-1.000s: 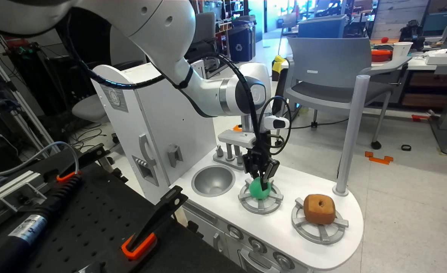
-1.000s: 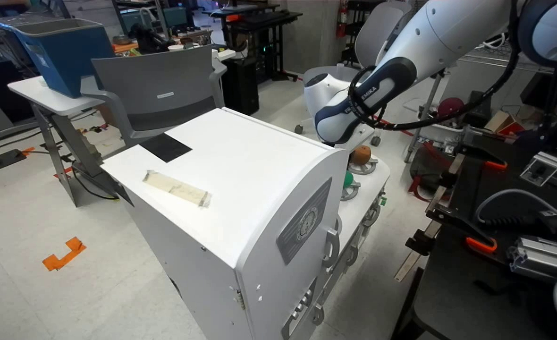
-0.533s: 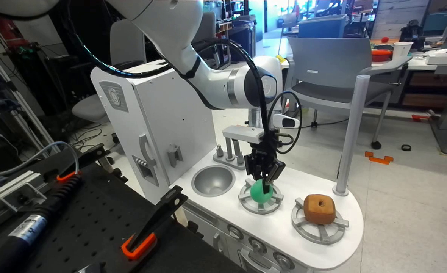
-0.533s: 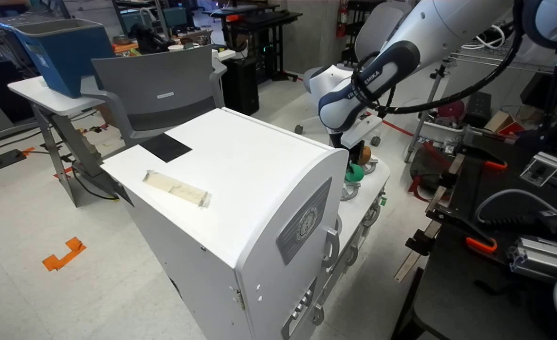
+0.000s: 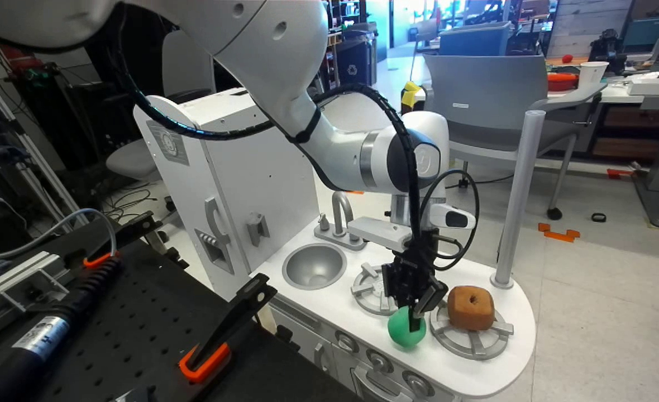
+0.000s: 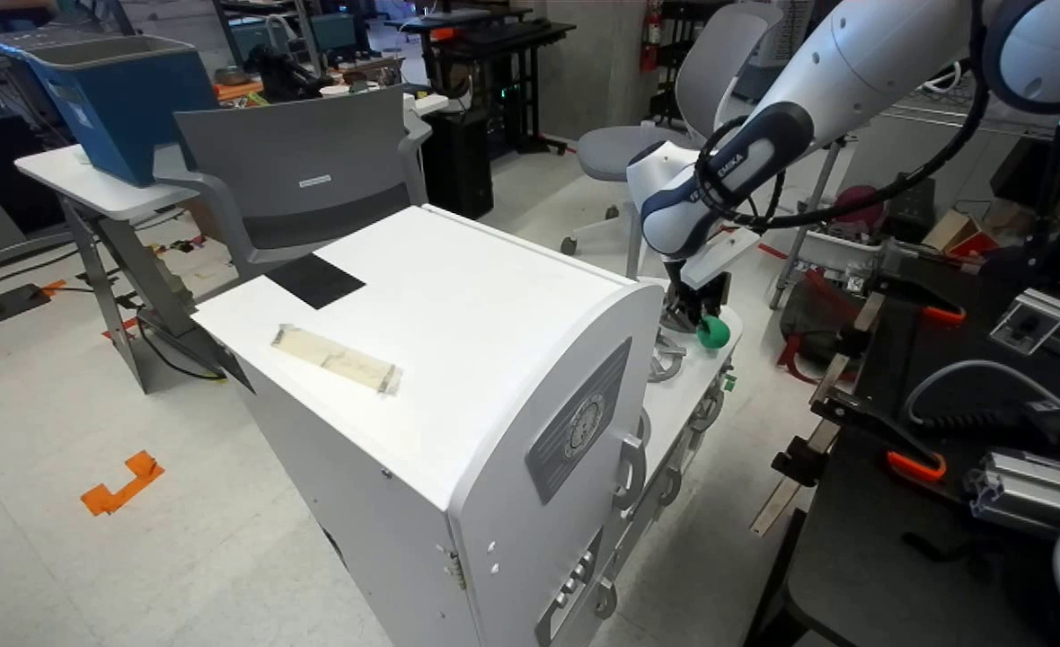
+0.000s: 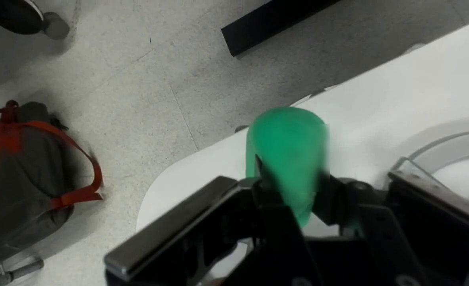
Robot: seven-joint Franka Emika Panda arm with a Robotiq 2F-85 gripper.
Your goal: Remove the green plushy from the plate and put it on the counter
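We find the black two-finger gripper (image 7: pixel 292 180) pinching the round bright-green soft plushy (image 5: pixel 400 330), which sits between and below its fingertips (image 5: pixel 415 324) and shows no long axis; we cannot confirm contact with the flat white counter (image 5: pixel 447 367) beneath. Toward the round silver sink bowl (image 5: pixel 314 267) lies the grey spoked plate (image 5: pixel 364 289), apart from the plushy; on the opposite side, a matching grey burner ring (image 5: pixel 477 345) bearing a brown-orange block-shaped plush (image 5: pixel 471 309) stands near. We judge a short straight lowering suitable, clear of that ring and the counter's front edge.
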